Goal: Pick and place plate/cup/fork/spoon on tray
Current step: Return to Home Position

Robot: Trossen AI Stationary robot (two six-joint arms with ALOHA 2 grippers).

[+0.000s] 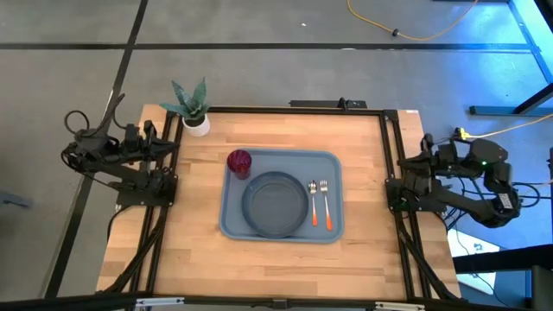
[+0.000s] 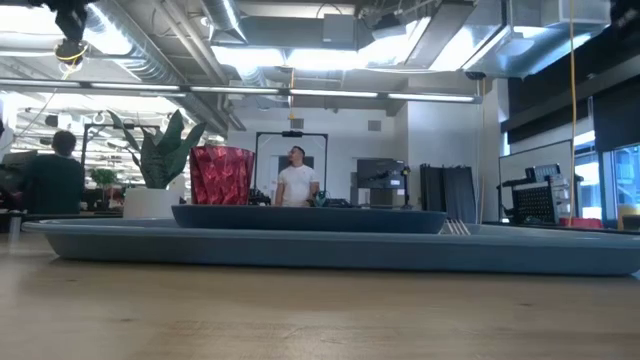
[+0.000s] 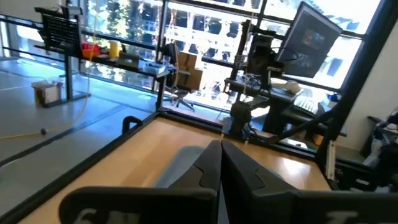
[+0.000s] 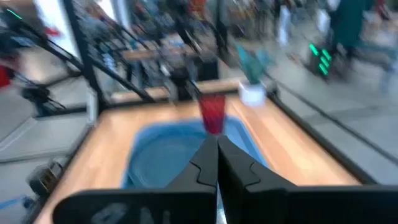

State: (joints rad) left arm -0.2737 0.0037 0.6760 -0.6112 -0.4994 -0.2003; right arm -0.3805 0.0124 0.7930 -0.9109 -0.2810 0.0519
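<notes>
The light-blue tray (image 1: 330,229) lies in the middle of the wooden table. On it rest the round slate-blue plate (image 1: 275,204), the dark-red cup (image 1: 239,162) upright at the tray's far left corner, and the spoon (image 1: 313,203) and fork (image 1: 324,201) side by side, right of the plate, orange handles toward the near edge. My left gripper (image 3: 220,155) is shut and empty, drawn back at the table's left edge. My right gripper (image 4: 217,149) is shut and empty, drawn back at the right edge. The low view shows the cup (image 2: 222,176), plate (image 2: 310,218) and tray (image 2: 330,248).
A white pot with a green plant (image 1: 193,108) stands at the table's far left corner. Black frame rails (image 1: 390,164) run along the table's edges. Bare wood lies around the tray on all sides. A person (image 2: 297,180) stands in the room beyond.
</notes>
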